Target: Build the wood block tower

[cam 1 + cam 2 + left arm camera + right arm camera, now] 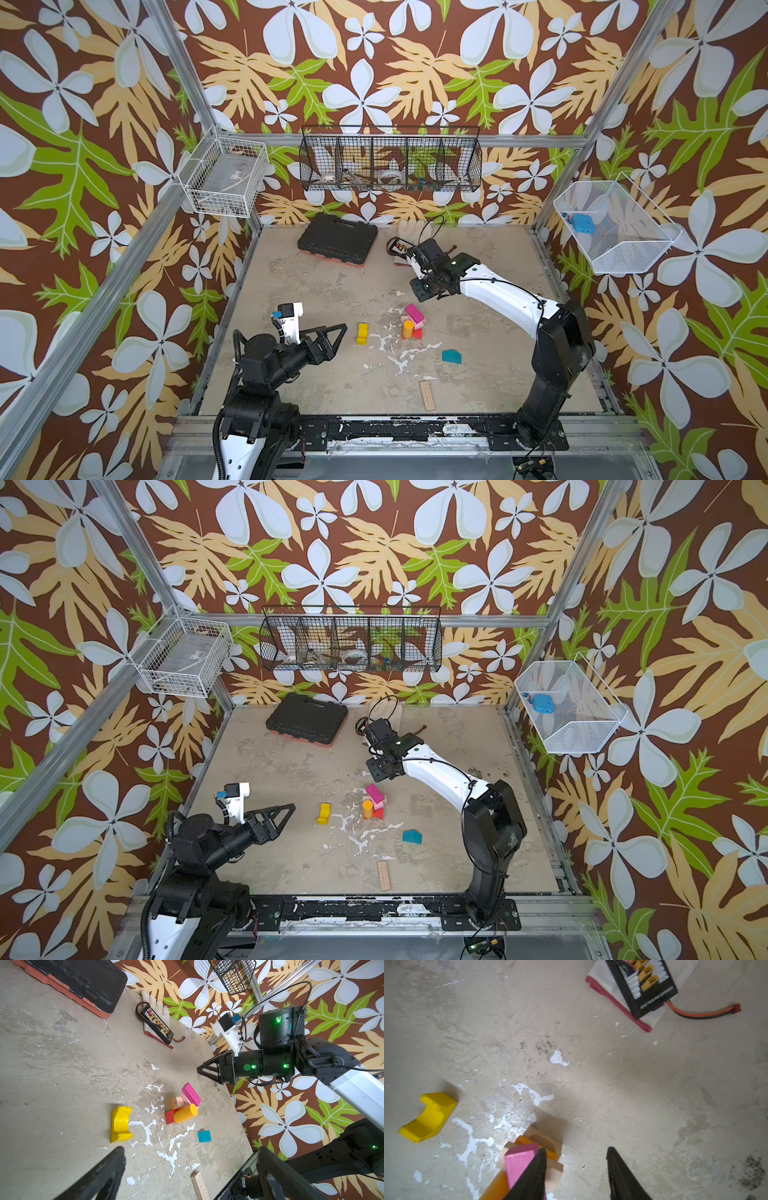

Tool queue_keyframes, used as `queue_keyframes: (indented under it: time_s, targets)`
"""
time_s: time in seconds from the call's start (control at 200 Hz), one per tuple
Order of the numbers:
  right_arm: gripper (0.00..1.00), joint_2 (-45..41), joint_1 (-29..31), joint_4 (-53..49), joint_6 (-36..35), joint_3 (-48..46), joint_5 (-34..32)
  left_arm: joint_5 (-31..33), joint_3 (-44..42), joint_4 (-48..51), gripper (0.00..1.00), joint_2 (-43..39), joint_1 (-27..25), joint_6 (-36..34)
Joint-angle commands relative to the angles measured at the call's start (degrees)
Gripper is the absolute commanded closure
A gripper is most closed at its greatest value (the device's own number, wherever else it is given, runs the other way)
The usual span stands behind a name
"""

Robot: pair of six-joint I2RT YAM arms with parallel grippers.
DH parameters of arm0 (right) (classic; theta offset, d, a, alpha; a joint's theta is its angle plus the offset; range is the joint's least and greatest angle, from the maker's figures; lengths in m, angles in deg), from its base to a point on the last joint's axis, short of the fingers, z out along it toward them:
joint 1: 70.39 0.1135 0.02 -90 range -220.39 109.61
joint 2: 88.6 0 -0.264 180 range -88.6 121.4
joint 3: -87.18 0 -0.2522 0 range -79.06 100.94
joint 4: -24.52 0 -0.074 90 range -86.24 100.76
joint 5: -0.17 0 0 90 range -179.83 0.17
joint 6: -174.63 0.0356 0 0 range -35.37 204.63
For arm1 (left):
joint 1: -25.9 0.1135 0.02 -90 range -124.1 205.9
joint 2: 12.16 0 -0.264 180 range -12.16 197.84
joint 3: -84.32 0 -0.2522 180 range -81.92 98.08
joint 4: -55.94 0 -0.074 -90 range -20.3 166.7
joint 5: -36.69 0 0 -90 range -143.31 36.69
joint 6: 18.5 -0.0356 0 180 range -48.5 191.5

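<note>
Scuffed, paint-flecked table (332, 299); floral walls (374, 62), wire baskets (390, 160). Tower (413, 321) mid-table, low, magenta topmost. Right gripper (576, 1148) parted, empty, above and just behind tower. Left gripper (191, 1149) spread wide, empty, well apart leftward.

Wood bar (201, 1187) half off-frame, L wrist view — wire basket (473, 166) contents too small

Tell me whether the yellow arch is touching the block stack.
Apart. The left wrist view shows bare table between the yellow arch and the stack; both top views agree.
</note>
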Motion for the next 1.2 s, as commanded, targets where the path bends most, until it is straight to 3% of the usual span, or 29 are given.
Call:
queue_keyframes:
  time_s: [0.0,1.196]
  targets:
    - [0.53,1.8,0.0,0.2,1.8,0.4,-1.4,-0.6,0.0,-1.6,0.00,0.0,0.0,0.0]
    - [0.54,3.2,0.1,1.6,0.0,-1.1,6.0,-0.7,0.0,-1.7,0.00,-0.1,0.0,0.1]
